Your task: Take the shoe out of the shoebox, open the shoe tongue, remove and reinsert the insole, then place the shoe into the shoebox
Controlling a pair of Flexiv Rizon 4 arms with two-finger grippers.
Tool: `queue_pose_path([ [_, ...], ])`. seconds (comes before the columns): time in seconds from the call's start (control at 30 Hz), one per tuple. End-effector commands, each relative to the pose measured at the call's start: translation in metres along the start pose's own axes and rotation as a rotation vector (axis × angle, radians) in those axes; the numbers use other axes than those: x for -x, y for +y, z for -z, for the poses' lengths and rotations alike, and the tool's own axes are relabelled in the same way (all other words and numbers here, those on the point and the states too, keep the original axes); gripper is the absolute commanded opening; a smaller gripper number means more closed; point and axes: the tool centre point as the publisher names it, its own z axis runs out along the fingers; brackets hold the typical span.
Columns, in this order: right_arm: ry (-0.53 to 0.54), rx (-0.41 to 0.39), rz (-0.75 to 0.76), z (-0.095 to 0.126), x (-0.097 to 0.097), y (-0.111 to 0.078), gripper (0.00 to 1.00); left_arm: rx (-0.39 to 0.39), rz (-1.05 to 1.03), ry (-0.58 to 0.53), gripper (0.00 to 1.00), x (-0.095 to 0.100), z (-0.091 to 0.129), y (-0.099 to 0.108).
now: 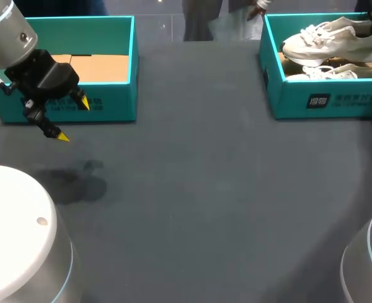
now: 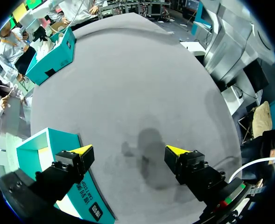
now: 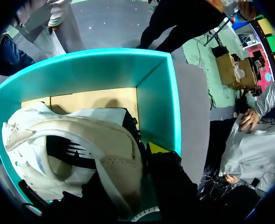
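A white shoe (image 3: 81,154) lies in the teal shoebox (image 3: 158,93) with a cardboard floor. My right gripper (image 3: 144,140) is shut on the shoe's heel wall: one dark finger is inside the shoe and the yellow-tipped finger is outside, next to the box wall. From the head view this shoebox (image 1: 287,95) stands at the far right and holds two white shoes (image 1: 324,38); only the edge of the right gripper shows there. My left gripper (image 1: 73,120) hangs open and holds nothing, in front of the empty teal box (image 1: 110,101) at the far left. The left gripper (image 2: 130,151) is above bare table.
The empty left box (image 2: 48,144) is right beside one of the left fingers. The dark grey table (image 1: 204,189) stretches between the two boxes. White rounded parts of my robot (image 1: 15,227) rise at the near left and near right.
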Motion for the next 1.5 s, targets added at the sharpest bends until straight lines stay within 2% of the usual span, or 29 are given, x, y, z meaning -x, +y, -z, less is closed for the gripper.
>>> queue_pose_path([
  [0.03, 0.008, -0.013, 0.004, -0.007, -0.001, 0.007, 0.00, 0.003, 0.000, 0.000, 1.00, -0.001, 0.000, 0.000],
  [0.9, 0.081, -0.070, 0.025, -0.042, -0.016, 0.004, 0.00, 0.003, 0.000, 0.000, 1.00, -0.001, 0.000, 0.000],
  [1.2, 0.105, -0.081, 0.033, -0.047, -0.017, 0.004, 0.00, 0.003, 0.000, 0.000, 1.00, -0.001, 0.000, 0.000],
  [1.33, 0.109, -0.085, 0.039, -0.048, -0.020, 0.003, 0.21, 0.003, 0.000, 0.000, 1.00, -0.001, 0.000, 0.000],
  [1.4, 0.110, -0.086, 0.041, -0.048, -0.022, 0.003, 0.24, 0.003, 0.000, 0.000, 1.00, -0.001, 0.000, 0.000],
  [1.5, 0.109, -0.086, 0.041, -0.046, -0.022, 0.002, 0.34, 0.003, 0.000, 0.000, 1.00, -0.001, 0.000, 0.000],
])
